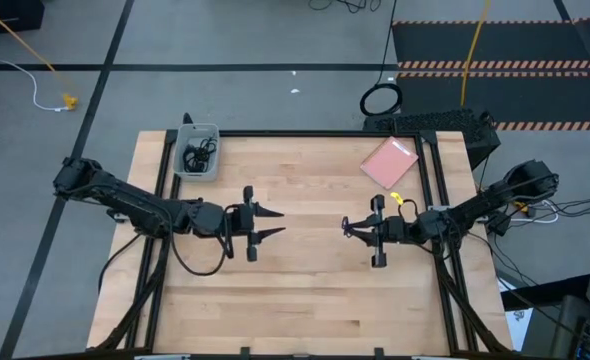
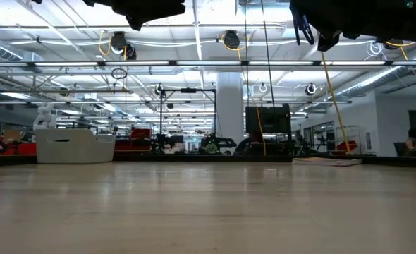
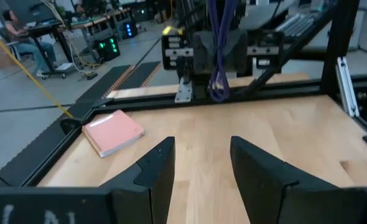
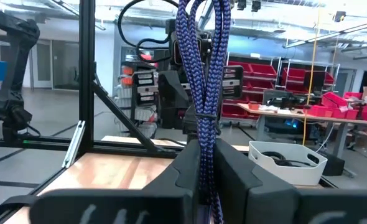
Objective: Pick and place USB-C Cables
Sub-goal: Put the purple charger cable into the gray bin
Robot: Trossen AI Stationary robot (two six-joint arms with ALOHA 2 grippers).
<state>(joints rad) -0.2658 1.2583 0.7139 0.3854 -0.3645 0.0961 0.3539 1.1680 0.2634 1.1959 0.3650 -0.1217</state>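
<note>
The blue-purple USB-C cable (image 4: 202, 74), folded into a bundle of several strands with a tie round it, is in my right gripper (image 1: 347, 228), which is shut on it over the table's right half. From the left wrist view the cable (image 3: 218, 56) runs upright in front of that gripper. My left gripper (image 1: 275, 222) hovers open over the table's middle, facing the right gripper and touching nothing. Two black cables (image 1: 197, 155) lie coiled inside the white bin (image 1: 213, 135) at the far left corner. My right gripper pinches the blue-purple cable's bundled strands (image 4: 206, 155) between its two fingers, which come level from the table's right side and lie across the bundle. The bundle stands upright in the hold, its loop end (image 3: 218, 93) clear of the table.
A pink flat square (image 1: 388, 160) lies near the far right corner, and a small yellow object (image 1: 397, 198) is beside the right arm. Black frame rails run along the table's edges. The white bin (image 2: 74, 147) also shows in the low view. Bare wood lies between and in front of the grippers.
</note>
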